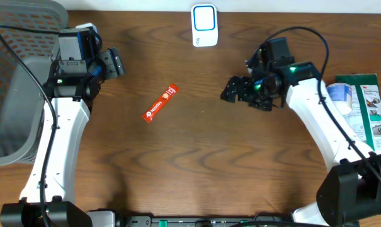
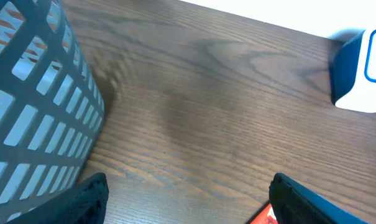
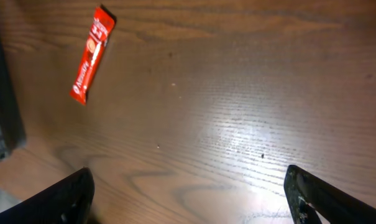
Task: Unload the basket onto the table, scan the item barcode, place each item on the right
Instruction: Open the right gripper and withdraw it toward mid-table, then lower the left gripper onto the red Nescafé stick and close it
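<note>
Our left gripper [image 1: 116, 63] and right gripper [image 1: 231, 90] gape wide, holding nothing; the sachet [image 1: 160, 103] lies between them on the table [image 1: 196, 164], clear of its edges.

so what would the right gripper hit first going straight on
Most likely bare table; the red sachet sits off to the side of its line, though depth is unclear.

In the left wrist view only a red corner of the sachet [image 2: 263, 216] shows at the bottom edge, the scanner [image 2: 360, 74] is cut by the right edge, and the basket [image 2: 32, 106] runs off the left. From overhead the green box [image 1: 373, 104] is clipped at the right edge, and the sachet's print is too small to read, so whether a barcode faces up cannot be told.
</note>
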{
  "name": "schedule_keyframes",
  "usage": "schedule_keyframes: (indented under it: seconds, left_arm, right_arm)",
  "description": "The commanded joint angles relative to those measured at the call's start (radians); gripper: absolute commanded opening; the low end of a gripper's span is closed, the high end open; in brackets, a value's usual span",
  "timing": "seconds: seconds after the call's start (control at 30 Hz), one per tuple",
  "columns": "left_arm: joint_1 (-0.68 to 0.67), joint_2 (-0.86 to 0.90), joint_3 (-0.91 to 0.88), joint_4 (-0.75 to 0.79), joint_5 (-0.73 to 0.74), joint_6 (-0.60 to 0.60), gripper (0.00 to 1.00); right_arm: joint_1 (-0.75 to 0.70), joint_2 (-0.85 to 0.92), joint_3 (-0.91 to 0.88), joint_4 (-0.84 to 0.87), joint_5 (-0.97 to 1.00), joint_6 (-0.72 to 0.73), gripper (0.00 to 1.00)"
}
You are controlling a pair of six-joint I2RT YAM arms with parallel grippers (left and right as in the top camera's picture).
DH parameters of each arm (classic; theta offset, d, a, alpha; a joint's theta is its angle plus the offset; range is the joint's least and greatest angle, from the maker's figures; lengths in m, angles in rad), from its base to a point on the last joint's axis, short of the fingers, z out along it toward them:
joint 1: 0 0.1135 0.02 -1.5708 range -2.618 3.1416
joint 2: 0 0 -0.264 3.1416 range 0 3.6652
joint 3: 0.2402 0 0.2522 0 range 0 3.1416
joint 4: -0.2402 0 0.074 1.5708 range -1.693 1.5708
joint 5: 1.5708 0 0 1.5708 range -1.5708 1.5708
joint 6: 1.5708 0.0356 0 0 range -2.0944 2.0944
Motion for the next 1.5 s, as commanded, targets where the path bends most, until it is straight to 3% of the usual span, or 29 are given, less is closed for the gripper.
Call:
schedule_keyframes:
  seconds: [0.0,0.23,0.43,0.53,0.57,0.63,0.67,0.73,0.83,0.87,0.93,0.97,1.03,1.07,1.13,1.17,1.33,1.47]
  left_arm:
    - [-0.001,0.010,0.003,0.003,0.010,-0.002,0.83]
    - [-0.010,0.018,-0.039,-0.150,0.338,0.045,0.83]
    - [-0.027,0.055,-0.126,-0.220,0.342,0.048,0.82]
    - [-0.027,0.071,-0.146,-0.229,0.338,0.111,0.67]
    - [-0.029,0.077,-0.154,-0.213,0.315,0.131,0.82]
    - [-0.029,0.086,-0.164,-0.181,0.289,0.136,0.84]
    - [-0.030,0.090,-0.165,-0.175,0.297,0.161,0.83]
    - [-0.042,0.095,-0.166,-0.171,0.337,0.260,0.68]
    - [-0.079,0.105,-0.170,-0.148,0.332,0.349,0.66]
    - [-0.092,0.111,-0.170,-0.136,0.326,0.364,0.66]
    - [-0.115,0.128,-0.170,-0.116,0.311,0.377,0.87]
    - [-0.126,0.140,-0.170,-0.107,0.295,0.377,0.92]
    - [-0.149,0.169,-0.170,-0.098,0.254,0.377,0.95]
    - [-0.158,0.183,-0.170,-0.098,0.233,0.377,0.89]
    - [-0.170,0.212,-0.170,-0.103,0.205,0.377,0.69]
    - [-0.173,0.228,-0.170,-0.106,0.204,0.377,0.64]
    - [-0.173,0.287,-0.170,-0.106,0.217,0.423,0.64]
    - [-0.173,0.330,-0.170,-0.105,0.318,0.509,0.64]
  right_arm:
    - [0.022,-0.003,0.000,-0.006,0.092,0.024,0.95]
    - [-0.010,-0.003,0.000,-0.038,0.149,0.025,0.95]
    - [-0.071,-0.003,0.000,-0.038,0.149,0.024,0.99]
    - [-0.081,-0.003,0.000,-0.038,0.150,0.023,0.99]
    - [-0.082,-0.003,0.000,-0.038,0.149,0.008,0.99]
    - [-0.082,-0.003,0.000,-0.038,0.150,-0.011,0.99]
    - [-0.082,-0.003,0.000,-0.039,0.150,-0.018,0.99]
    - [-0.082,-0.003,0.000,-0.042,0.150,-0.034,0.99]
    - [-0.082,-0.003,0.000,-0.041,0.154,-0.061,0.99]
    - [-0.083,-0.003,0.000,-0.041,0.154,-0.061,0.99]
    - [-0.093,-0.003,0.000,-0.041,0.153,-0.060,0.99]
    - [-0.101,-0.003,0.000,-0.041,0.151,-0.052,0.99]
    - [-0.125,-0.003,0.000,-0.042,0.140,-0.049,0.99]
    - [-0.138,-0.003,0.000,-0.044,0.135,-0.049,0.99]
    - [-0.164,-0.003,0.000,-0.047,0.129,-0.050,0.99]
    - [-0.178,-0.003,0.000,-0.050,0.129,-0.050,0.99]
    - [-0.219,-0.003,0.000,-0.053,0.130,-0.050,0.99]
    - [-0.228,-0.003,0.000,-0.052,0.132,-0.058,0.99]
